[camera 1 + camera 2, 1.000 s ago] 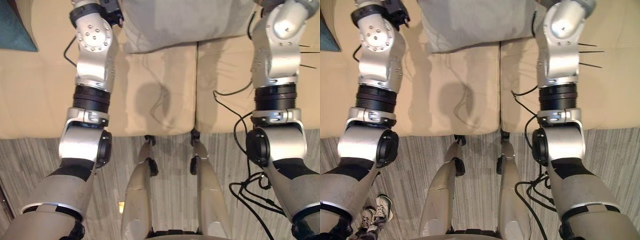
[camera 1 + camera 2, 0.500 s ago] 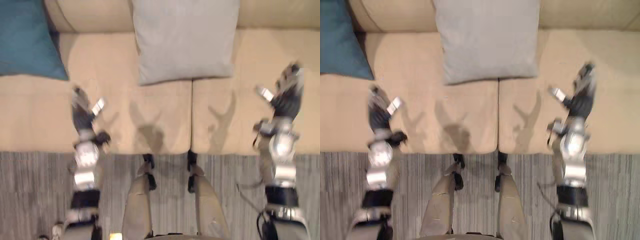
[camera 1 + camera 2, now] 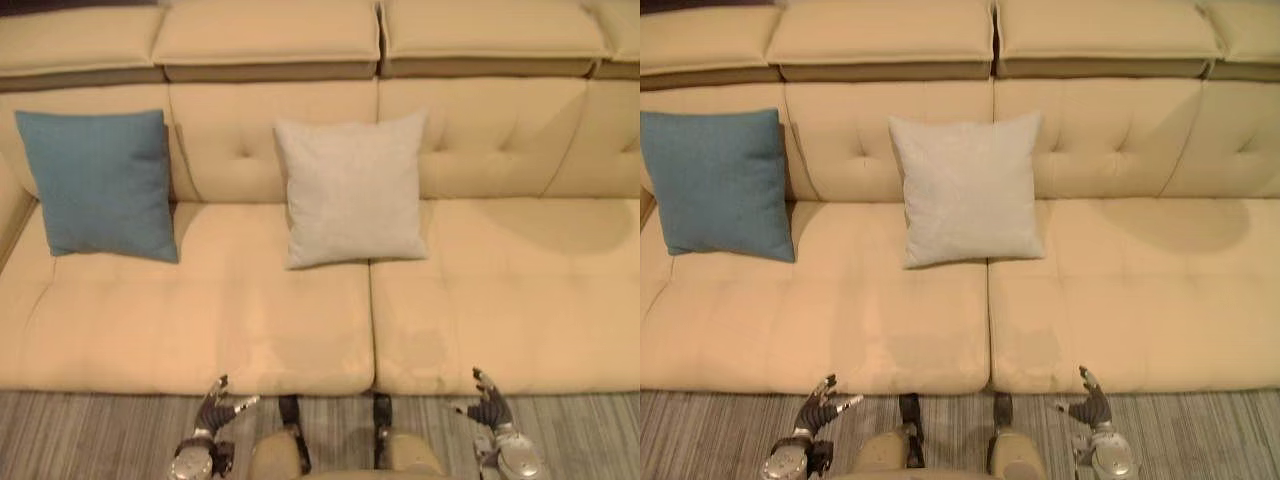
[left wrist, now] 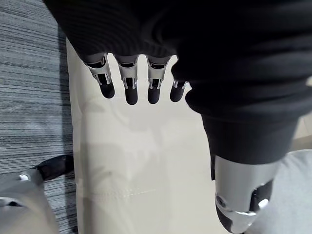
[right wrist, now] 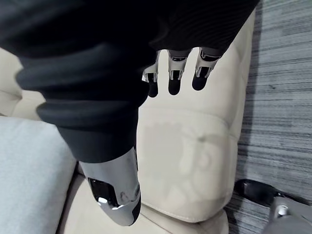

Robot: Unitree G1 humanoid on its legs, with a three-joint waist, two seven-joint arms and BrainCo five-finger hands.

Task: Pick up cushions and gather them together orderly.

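Your left hand (image 3: 213, 407) and right hand (image 3: 487, 405) are pulled back low, open, empty; grey cushion (image 3: 350, 190), blue cushion (image 3: 100, 183) well apart, ungathered.

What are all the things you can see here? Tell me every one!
Blue square fabric cushion: one, blue, leaning on the backrest at the sofa's left end.
Light grey square fabric cushion: one, light grey, leaning on the backrest near the middle.
Beige tufted sofa: one, beige, across the view.
Striped carpet floor: one, grey, before the sofa.
Left hand: one, silver, open, by the sofa's front edge.
Right hand: one, silver, open, by the front edge.
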